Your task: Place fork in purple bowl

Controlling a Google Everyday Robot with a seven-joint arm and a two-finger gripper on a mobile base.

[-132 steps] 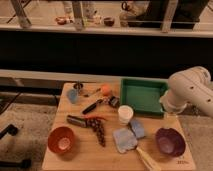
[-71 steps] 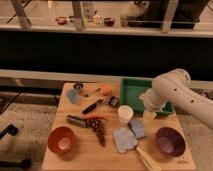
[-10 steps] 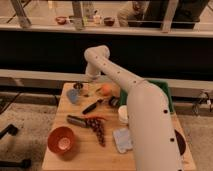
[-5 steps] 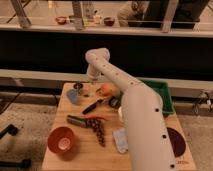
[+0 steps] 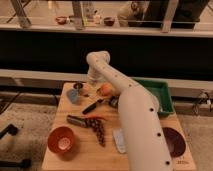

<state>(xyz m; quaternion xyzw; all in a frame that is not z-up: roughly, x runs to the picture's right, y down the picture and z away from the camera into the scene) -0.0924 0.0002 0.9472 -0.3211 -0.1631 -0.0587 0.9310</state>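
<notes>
While the black-handled utensil [image 5: 94, 106], orange fruit [image 5: 106, 90] and grapes [image 5: 98, 128] crowd the bench [image 5: 85, 152] and the purple bowl [image 5: 173, 142] sits at five o'clock, the arm stretches to eleven o'clock, its hand [image 5: 91, 83] just above the fork [image 5: 86, 93], though I cannot tell whether it grips anything.

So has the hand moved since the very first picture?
Yes. The hand went left, from by the green tray to the far left corner of the board.

We see our white arm [image 5: 132, 110] reaching far forward and left — bent downward at its end. The pincer [image 5: 90, 84] hangs below that bend.
</notes>
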